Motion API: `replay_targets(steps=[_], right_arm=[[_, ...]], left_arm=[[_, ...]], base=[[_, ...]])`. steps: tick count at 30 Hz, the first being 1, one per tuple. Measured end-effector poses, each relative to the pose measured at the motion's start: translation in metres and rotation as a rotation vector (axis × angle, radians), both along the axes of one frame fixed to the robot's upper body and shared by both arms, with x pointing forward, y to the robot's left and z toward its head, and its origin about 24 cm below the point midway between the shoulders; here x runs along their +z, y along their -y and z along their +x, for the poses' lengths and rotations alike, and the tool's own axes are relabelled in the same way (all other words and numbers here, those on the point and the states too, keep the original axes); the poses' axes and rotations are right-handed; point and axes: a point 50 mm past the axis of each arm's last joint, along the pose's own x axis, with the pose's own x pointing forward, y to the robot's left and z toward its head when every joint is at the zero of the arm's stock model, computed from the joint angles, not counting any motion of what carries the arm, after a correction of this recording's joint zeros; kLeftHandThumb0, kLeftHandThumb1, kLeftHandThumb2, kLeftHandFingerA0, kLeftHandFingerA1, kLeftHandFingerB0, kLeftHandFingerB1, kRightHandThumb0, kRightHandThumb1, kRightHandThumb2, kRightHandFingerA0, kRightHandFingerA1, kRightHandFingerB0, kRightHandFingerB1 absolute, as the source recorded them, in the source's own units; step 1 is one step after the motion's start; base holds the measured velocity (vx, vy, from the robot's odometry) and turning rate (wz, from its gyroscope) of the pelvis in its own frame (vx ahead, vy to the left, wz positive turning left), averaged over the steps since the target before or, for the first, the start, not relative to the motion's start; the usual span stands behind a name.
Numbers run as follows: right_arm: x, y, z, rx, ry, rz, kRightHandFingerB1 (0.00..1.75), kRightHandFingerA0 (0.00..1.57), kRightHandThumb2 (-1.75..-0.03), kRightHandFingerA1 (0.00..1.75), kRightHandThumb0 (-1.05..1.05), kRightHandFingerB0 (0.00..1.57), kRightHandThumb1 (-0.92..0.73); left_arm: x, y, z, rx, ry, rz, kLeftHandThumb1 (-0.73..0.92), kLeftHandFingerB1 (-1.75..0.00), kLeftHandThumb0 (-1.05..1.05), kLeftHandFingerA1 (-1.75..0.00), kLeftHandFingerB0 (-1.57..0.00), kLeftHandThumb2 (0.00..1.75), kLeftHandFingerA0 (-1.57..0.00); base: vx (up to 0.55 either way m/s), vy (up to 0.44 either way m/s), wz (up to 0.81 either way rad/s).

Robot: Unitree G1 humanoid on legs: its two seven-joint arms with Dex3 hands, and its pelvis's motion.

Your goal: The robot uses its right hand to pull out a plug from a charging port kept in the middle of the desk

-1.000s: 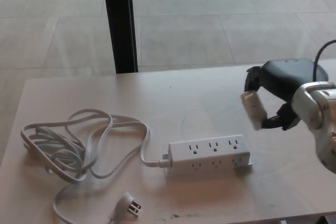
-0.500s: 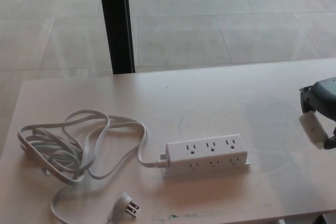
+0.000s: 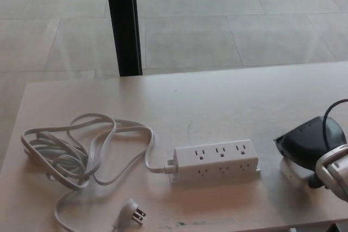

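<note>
At the right edge of the tabletop (image 3: 228, 99), plug: you had a white block (image 3: 293, 171) showing just under the right hand, lying low against the surface; whether it was the plug you could not tell for sure.
Right hand: your right hand (image 3: 311, 148) sat low on the tabletop, black shell up, curled over that white block; whether it gripped it you could not tell, since the shell hid the fingers.
Charging port: the white power strip (image 3: 216, 159) lay flat in the middle of the tabletop, well left of your hand and apart from it, with two rows of sockets, all six showing bare.
Cord: its white cord (image 3: 81, 148) ran from the strip's left end into loose loops on the left side.
Cord's plug: the strip's own pronged plug (image 3: 134, 211) lay near the front edge, unconnected.
Left hand: you had none in the picture.
Background: a black post (image 3: 124, 23) stood beyond the far edge over a tiled floor (image 3: 228, 20).
</note>
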Motion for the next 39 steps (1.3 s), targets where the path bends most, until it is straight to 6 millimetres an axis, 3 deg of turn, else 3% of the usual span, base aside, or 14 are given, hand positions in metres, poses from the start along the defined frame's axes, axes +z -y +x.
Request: replay_targets(steps=[4,7,9,14,17,18,19,24,26,28,30,34,38,39], right_arm=[[-0.001,0.007,-0.001,-0.002,-0.004,-0.083,0.65,0.82,-0.59,1.62,-0.43,0.64,-0.51],[-0.001,0.01,-0.001,-0.024,-0.023,-0.112,0.43,0.98,-0.75,1.48,-0.78,0.13,-0.37],[-0.001,0.012,-0.001,-0.04,-0.039,-0.123,0.34,0.91,-0.59,1.57,-0.79,0.1,-0.46],[0.009,0.017,0.003,-0.106,-0.062,-0.079,0.05,0.93,-0.9,1.41,-0.94,0.0,-0.43],[0.02,0.019,0.007,-0.145,-0.061,-0.017,0.0,0.83,-0.93,1.23,-0.96,0.05,-0.45],[0.026,0.019,0.009,-0.162,-0.056,0.018,0.11,0.7,-0.63,1.19,-1.03,0.0,-0.63],[0.032,0.021,0.011,-0.178,-0.05,0.053,0.01,0.72,-0.97,1.04,-0.92,0.0,-0.44],[0.054,0.028,0.015,-0.225,-0.026,0.187,0.0,0.36,-0.96,0.68,-0.95,0.0,-0.5],[0.062,0.032,0.016,-0.246,-0.02,0.238,0.07,0.41,-0.76,0.73,-1.02,0.0,-0.51],[0.073,0.04,0.016,-0.271,-0.002,0.308,0.26,0.95,-0.9,1.35,-0.89,0.05,-0.5],[0.084,0.048,0.015,-0.292,0.025,0.374,0.28,0.87,-0.61,1.27,-0.79,0.17,-0.64],[0.096,0.071,0.009,-0.353,0.067,0.471,0.46,1.11,-0.92,1.04,-0.91,0.15,-0.53],[0.098,0.1,-0.002,-0.431,0.093,0.541,0.6,1.19,-0.6,1.03,-0.93,0.19,-0.64],[0.097,0.104,-0.003,-0.44,0.093,0.546,0.64,1.15,-0.92,1.02,-0.86,0.18,-0.48]], left_arm=[[0.0,0.0,0.0,0.002,0.0,0.002,0.92,-0.44,-0.78,-0.55,-0.57,0.75,-0.76],[0.0,0.0,-0.001,0.003,-0.002,0.002,0.92,-0.43,-0.8,-0.53,-0.55,0.77,-0.73],[0.0,0.0,-0.001,0.003,-0.002,0.002,0.92,-0.44,-0.78,-0.56,-0.58,0.74,-0.77],[0.0,0.0,-0.001,0.004,-0.002,0.002,0.92,-0.44,-0.78,-0.57,-0.56,0.75,-0.78],[0.0,0.0,-0.001,0.004,-0.003,0.002,0.92,-0.44,-0.79,-0.56,-0.58,0.75,-0.79],[-0.001,0.0,-0.001,0.004,-0.003,0.002,0.92,-0.43,-0.81,-0.53,-0.53,0.77,-0.74],[-0.001,0.0,-0.001,0.004,-0.003,0.002,0.92,-0.44,-0.79,-0.55,-0.55,0.76,-0.75],[-0.001,0.0,-0.001,0.004,-0.004,0.002,0.92,-0.43,-0.82,-0.53,-0.55,0.77,-0.72],[-0.001,0.0,-0.001,0.004,-0.004,0.002,0.92,-0.44,-0.8,-0.53,-0.56,0.75,-0.74],[-0.001,0.0,-0.002,0.005,-0.006,0.002,0.92,-0.44,-0.8,-0.55,-0.57,0.74,-0.76],[-0.001,0.0,-0.002,0.005,-0.006,0.002,0.92,-0.44,-0.79,-0.55,-0.56,0.75,-0.76],[-0.001,0.0,-0.003,0.005,-0.008,0.002,0.92,-0.43,-0.8,-0.53,-0.53,0.78,-0.74],[-0.001,0.0,-0.003,0.005,-0.009,0.002,0.92,-0.43,-0.81,-0.52,-0.54,0.77,-0.73],[-0.001,0.0,-0.003,0.005,-0.009,0.002,0.92,-0.44,-0.78,-0.53,-0.56,0.76,-0.75]], base=[[0.0,0.0,0.0],[0.0,0.0,0.0],[0.0,0.0,0.0],[0.0,0.0,0.0],[0.0,0.0,0.0],[0.0,0.0,0.0],[0.0,0.0,0.0],[0.0,0.0,0.0],[0.0,0.0,0.0],[0.0,0.0,0.0],[0.0,0.0,0.0],[0.0,0.0,0.0],[0.0,0.0,0.0],[0.0,0.0,0.0]])
